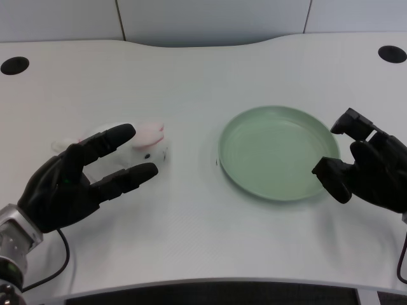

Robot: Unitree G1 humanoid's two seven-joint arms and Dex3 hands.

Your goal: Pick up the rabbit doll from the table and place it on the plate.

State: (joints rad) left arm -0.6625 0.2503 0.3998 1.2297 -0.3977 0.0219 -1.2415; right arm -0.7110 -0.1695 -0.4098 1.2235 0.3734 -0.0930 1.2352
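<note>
White rabbit doll point(147, 145) with pink ears being seen lying on counter point(191, 76), well left of pale green plate point(241, 175), which is sitting upright.

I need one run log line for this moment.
phase: reaching | left hand: open above rabbit doll, not lifted | plate: empty | doll: on table, left of plate

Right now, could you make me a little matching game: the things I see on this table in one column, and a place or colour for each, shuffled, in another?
Things:
1. rabbit doll
2. plate
3. left hand
4. right hand

Descriptions:
A. pale green, with nothing on it
B. black, by the plate's right rim
C. white with pink ears, left of the plate
D. black, fingers spread above the doll

Pairs: 1-C, 2-A, 3-D, 4-B
</note>
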